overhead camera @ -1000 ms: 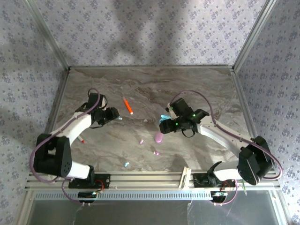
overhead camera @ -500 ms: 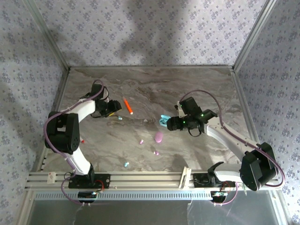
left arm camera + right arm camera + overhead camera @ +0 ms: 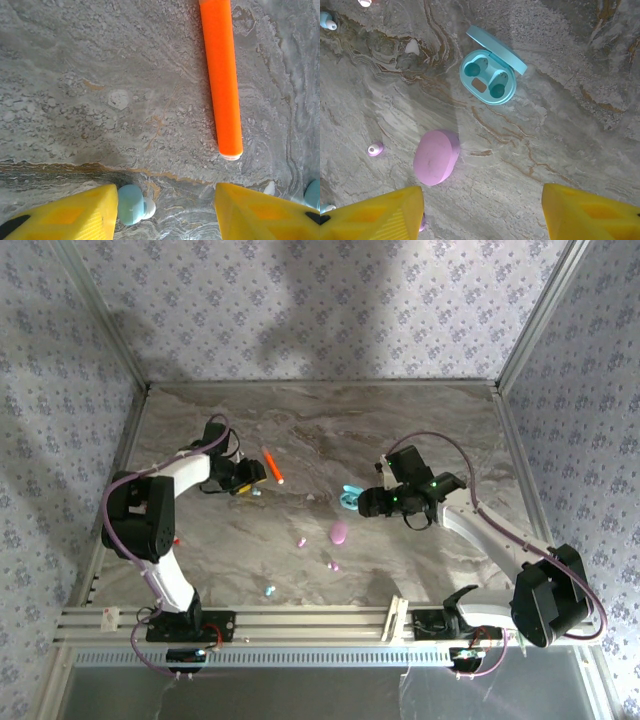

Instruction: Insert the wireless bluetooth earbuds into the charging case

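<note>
- Since a second ago my left end effector (image 3: 165, 210) swung toward the orange stick (image 3: 221, 75); jaws wide.
- Cyan earbud (image 3: 131, 204), nearside of the stick, touches one finger (image 3: 75, 215) (ungripped): next, centre and close.

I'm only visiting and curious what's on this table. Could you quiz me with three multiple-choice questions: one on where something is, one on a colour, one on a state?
1. Where is the cyan earbud near the left gripper?
A. lifted in the air
B. lying beside one yellow finger
C. on top of a box

2. What colour is the shut case?
A. pink
B. green
C. orange

3. How is the cyan case?
A. shut
B. open, both wells empty
C. open, both wells filled

Answers: B, the bud lies just inside that finger; A, the closed oval is pink; B, its lid is up over two bare wells.
</note>
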Robot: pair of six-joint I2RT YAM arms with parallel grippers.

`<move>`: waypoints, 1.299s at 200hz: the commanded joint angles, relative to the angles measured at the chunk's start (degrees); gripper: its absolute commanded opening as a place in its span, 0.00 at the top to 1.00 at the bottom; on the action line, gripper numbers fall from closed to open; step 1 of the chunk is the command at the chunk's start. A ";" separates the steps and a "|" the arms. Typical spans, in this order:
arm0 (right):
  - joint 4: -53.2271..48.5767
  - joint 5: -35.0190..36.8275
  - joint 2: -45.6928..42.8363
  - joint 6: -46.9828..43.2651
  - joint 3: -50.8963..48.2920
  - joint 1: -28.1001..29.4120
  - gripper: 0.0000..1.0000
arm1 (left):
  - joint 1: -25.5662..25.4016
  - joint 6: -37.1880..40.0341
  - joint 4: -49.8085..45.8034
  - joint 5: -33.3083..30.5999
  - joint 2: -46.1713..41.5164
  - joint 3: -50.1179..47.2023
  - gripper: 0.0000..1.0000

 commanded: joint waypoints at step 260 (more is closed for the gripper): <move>-1.17 -1.19 -1.61 0.57 -0.56 0.14 0.35 | -2.47 1.97 -5.89 -3.24 -5.12 -2.96 0.42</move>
